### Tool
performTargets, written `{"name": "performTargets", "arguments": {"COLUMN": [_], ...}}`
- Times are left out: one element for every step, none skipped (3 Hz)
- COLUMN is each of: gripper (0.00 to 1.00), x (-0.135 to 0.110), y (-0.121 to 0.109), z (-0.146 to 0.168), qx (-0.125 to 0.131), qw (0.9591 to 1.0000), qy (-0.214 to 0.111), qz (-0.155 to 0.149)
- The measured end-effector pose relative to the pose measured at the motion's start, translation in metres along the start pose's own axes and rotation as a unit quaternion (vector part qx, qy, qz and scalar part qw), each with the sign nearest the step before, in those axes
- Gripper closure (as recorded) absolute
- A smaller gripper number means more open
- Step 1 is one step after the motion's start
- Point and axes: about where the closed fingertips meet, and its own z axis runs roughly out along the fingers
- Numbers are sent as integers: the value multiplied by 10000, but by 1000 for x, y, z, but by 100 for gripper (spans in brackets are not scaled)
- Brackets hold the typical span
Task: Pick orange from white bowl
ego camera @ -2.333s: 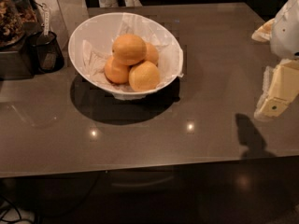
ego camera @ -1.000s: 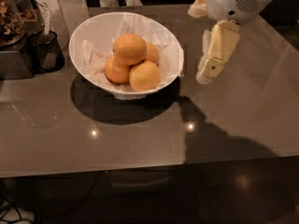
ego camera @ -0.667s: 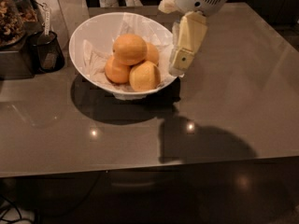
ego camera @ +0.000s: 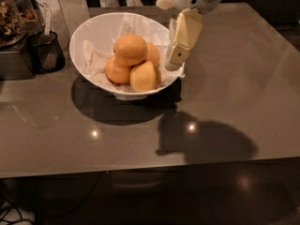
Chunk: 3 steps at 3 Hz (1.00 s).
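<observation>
The white bowl (ego camera: 89, 36), lined with crumpled white paper, stands on the dark grey table at the back left. The orange (ego camera: 130, 49) lies on top of the pile in it, round and deep orange. Below it lie a smaller orange fruit (ego camera: 116, 71) and a paler yellowish fruit (ego camera: 144, 77); another fruit (ego camera: 153, 53) is partly hidden behind. My gripper (ego camera: 176, 59), cream coloured, hangs down over the bowl's right rim, just right of the fruits and apart from the orange. It holds nothing that I can see.
A small black cup (ego camera: 47, 51) stands left of the bowl, next to a container of nuts (ego camera: 10, 15) at the left edge. The grey table (ego camera: 234, 78) stretches to the right and front. The arm's shadow (ego camera: 206, 142) falls on the front of the table.
My gripper has moved left from the table's right edge, across the table, to the bowl's right rim. The fruits and bowl have not moved.
</observation>
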Motion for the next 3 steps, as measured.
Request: {"name": "performTargets", "arguments": {"gripper": [0,0,0], "x": [-14,-26,-25], "y": [-28,-53,-67], "z": [20,46,70], "qx": [-167,-386,-581], "qw": [9994,9979,9965], "qy": [-228,-420,-548], "qz": [-186,-293,-238]}}
